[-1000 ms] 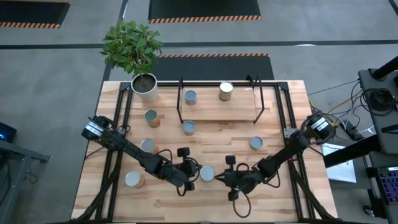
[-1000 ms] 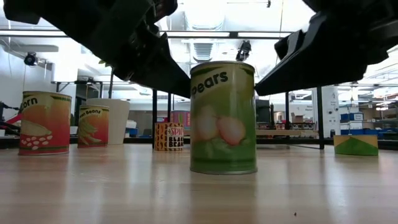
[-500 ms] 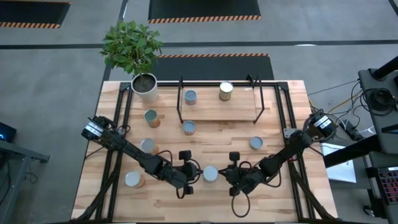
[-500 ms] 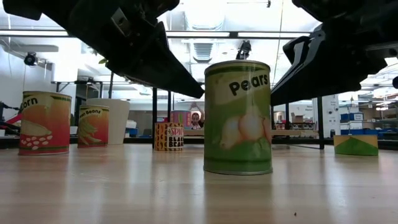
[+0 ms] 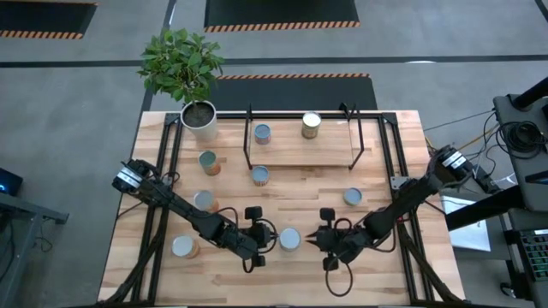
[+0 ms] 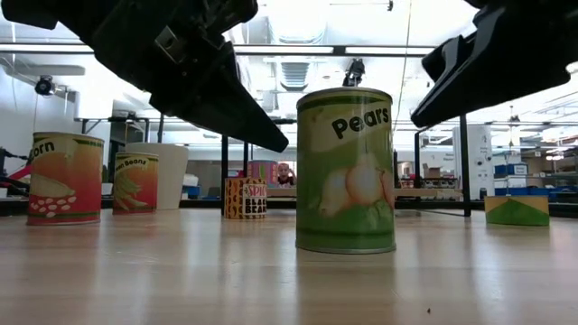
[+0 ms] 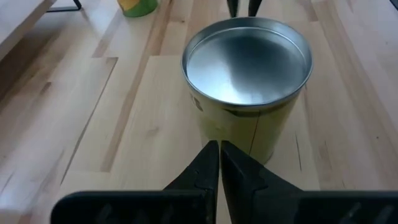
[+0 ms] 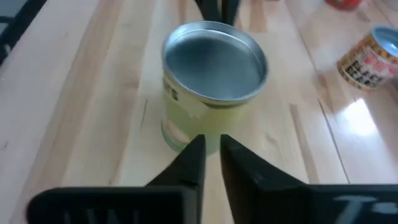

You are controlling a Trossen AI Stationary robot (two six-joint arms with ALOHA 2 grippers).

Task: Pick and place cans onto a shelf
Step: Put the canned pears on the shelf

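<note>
Seen from above, where the wooden table (image 5: pixel 282 282) fills the middle, a can (image 5: pixel 289 239) stands upright near the front edge at about six o'clock, its round silver top facing up and its long axis vertical. The left gripper (image 5: pixel 267 240) sits at the can's nine o'clock and the right gripper (image 5: pixel 318 241) at its three o'clock, each just beside it. The shelf (image 5: pixel 301 135) lies at twelve o'clock with two cans (image 5: pixel 262 133) standing on its board; five more cans stand on the table, and a potted plant (image 5: pixel 190 81) sits at eleven o'clock.

In the low view, the can (image 6: pixel 345 170), green and labelled "Pears", stands straight on its base, with an arm coming in from above on either side of it.

In the left wrist view, the left gripper (image 7: pixel 219 163) has its fingers pressed together, tips near the can's (image 7: pixel 247 81) side.

In the right wrist view, the right gripper (image 8: pixel 212 154) shows a narrow gap between its fingers, which hold nothing, close to the can (image 8: pixel 213 81).
</note>
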